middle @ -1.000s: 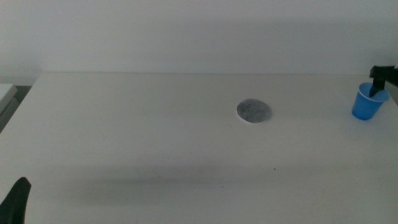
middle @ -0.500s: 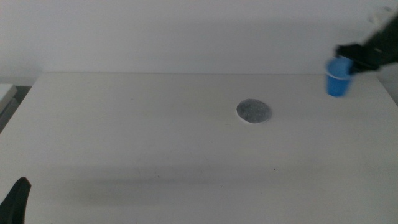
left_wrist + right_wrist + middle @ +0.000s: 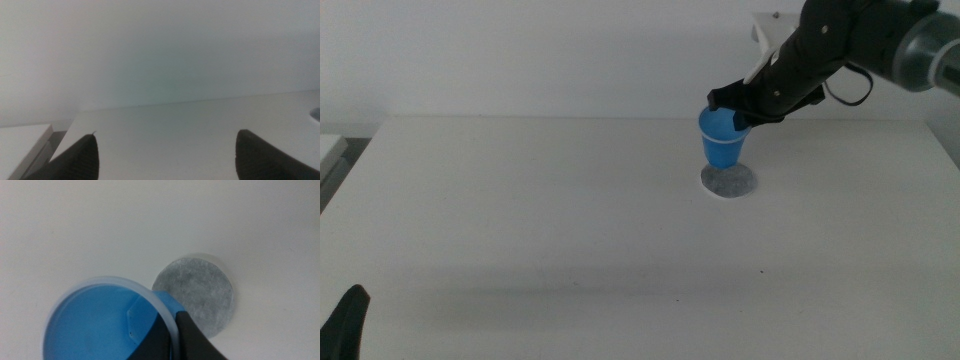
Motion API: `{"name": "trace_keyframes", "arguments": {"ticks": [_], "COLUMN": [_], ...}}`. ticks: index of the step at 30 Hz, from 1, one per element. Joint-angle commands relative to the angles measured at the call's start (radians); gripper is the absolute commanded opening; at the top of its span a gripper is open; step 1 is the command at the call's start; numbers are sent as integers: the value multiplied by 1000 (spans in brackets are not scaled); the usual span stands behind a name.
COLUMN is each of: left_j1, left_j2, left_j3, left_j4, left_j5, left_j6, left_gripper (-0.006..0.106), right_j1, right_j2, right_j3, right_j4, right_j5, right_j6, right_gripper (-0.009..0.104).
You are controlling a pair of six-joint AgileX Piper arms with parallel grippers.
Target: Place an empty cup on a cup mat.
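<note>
White tabletop (image 3: 570, 220) fills the scene below a plain pale wall. Toward its far middle, the blue cup (image 3: 723, 140) is upright, wider at the top, its base right at the far edge of the cup mat (image 3: 729, 181); whether it touches the mat or hangs just above it cannot be told from the middle view. In the right wrist view the cup (image 3: 100, 320) shows its open mouth and a bare blue inside, nothing in it, and the mottled grey mat (image 3: 197, 292) with its thin white edge lies mostly uncovered beside the rim.

Holding the cup is the right gripper (image 3: 732, 104), which reaches in from the right and high over the table; it is clamped on the cup's rim, one dark jaw inside the wall and one outside, as the wrist view shows.

Down at the near left corner of the table waits the left gripper (image 3: 165, 152), its two jaws spread wide apart with nothing between them, only bare table and wall beyond.
</note>
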Motion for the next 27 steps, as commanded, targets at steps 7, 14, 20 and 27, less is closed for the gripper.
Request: {"name": "trace_keyframes", "arguments": {"ticks": [7, 14, 20, 27], "left_j1": [-1, -1, -1, -1], "left_j2": [-4, -4, -4, -4], "left_j3": [0, 0, 0, 0], "left_j4": [-7, -7, -7, -7], "left_j5": [-5, -5, -5, -5], "left_j6": [-3, -3, -3, -3], "left_gripper": [94, 94, 94, 94], "right_j1": [-13, -23, -31, -46], "right_j2": [69, 109, 127, 140], "right_j3": [-5, -5, -5, -5], "right_j4": [-77, -77, -80, -82], "right_j5": [-55, -101, -121, -116], "right_j6": [83, 94, 105, 117], "right_gripper": [-1, -1, -1, -1]}}
